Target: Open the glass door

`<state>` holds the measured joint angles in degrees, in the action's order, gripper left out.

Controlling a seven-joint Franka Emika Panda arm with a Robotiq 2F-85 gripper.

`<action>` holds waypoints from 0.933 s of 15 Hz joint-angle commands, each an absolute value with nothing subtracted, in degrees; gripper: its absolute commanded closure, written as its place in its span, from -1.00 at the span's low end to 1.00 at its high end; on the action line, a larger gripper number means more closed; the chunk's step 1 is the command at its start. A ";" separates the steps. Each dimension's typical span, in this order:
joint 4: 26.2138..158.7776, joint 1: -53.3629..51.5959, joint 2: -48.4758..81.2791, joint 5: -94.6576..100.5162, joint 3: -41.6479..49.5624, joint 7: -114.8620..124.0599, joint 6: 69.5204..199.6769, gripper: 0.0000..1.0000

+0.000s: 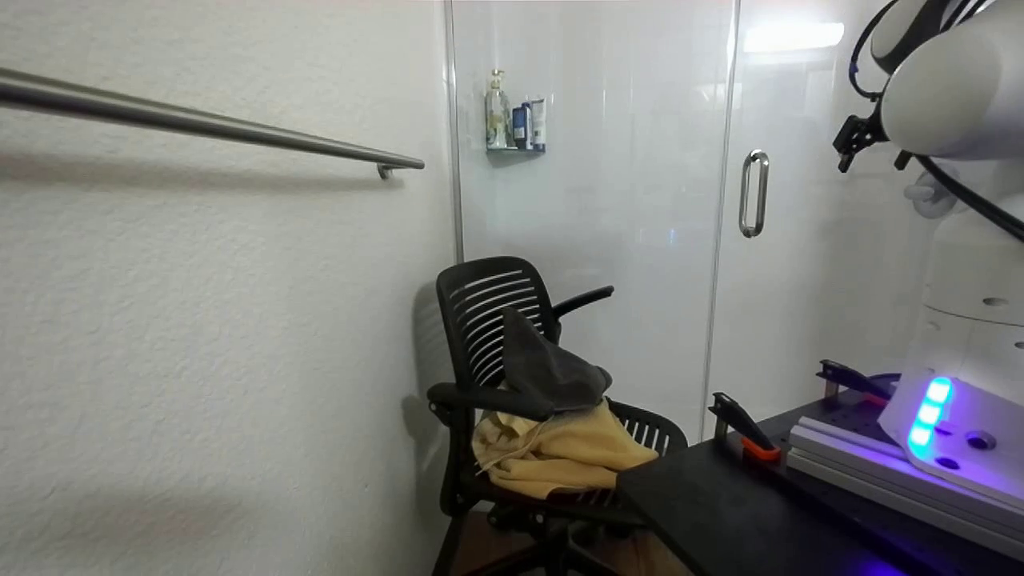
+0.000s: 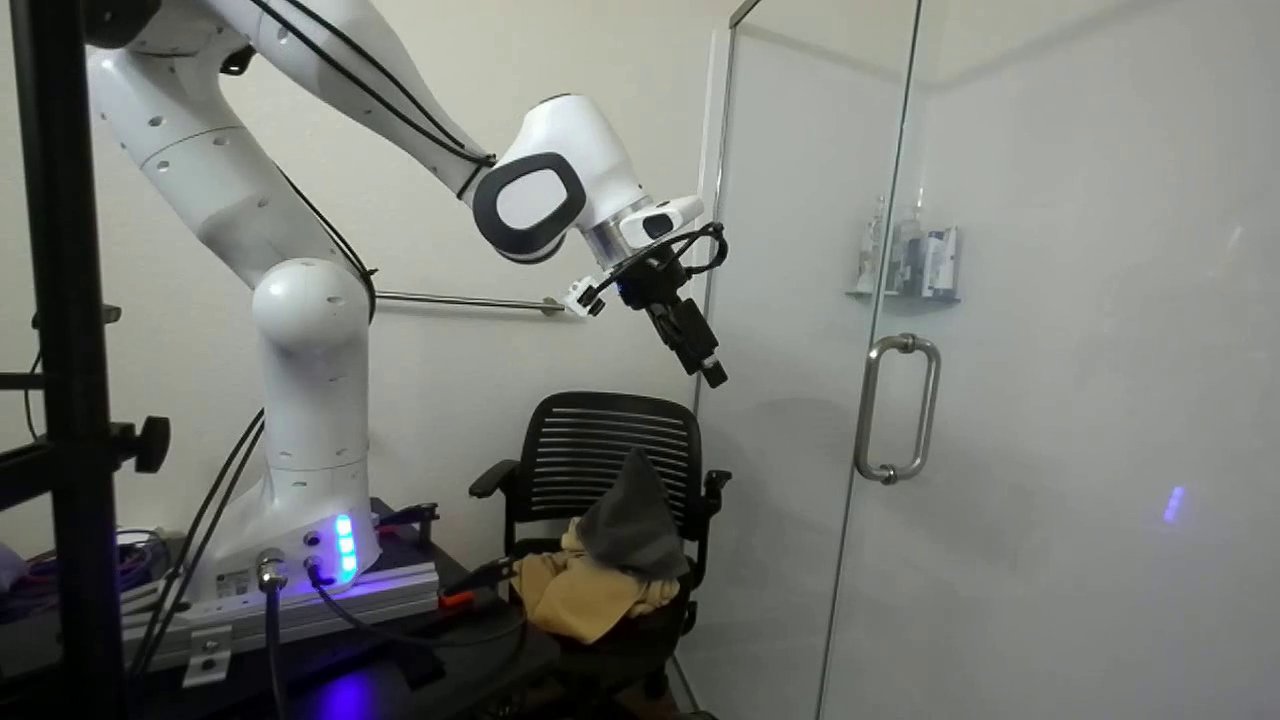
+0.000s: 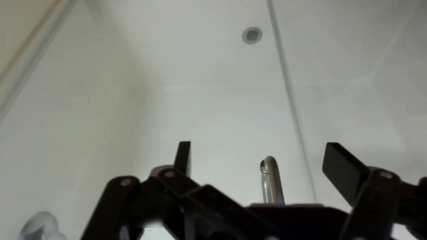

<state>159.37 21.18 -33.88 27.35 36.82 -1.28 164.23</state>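
Whitish, glossy glass on the right of the frame in an exterior view, and that's the glass door [image 2: 1090, 380], looking closed, its grey metal handle [image 2: 866, 412] near its left edge. Over to the wrist view: the gripper [image 3: 262, 160] has its fingers [image 3: 343, 173] spread wide with nothing in their grasp, the handle low and right of centre, seen through the gap, so this reads as lining up. Next, I'd say: advance until the handle sits between the fingers, squeeze, then swing.
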 commanded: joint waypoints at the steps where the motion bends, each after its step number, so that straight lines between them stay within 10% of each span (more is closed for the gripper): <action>1: 159.23 21.37 -31.94 27.55 36.51 -0.19 165.23 -1.00; 14: 149.51 -3.91 -12.28 15.05 54.93 -9.73 192.75 -1.00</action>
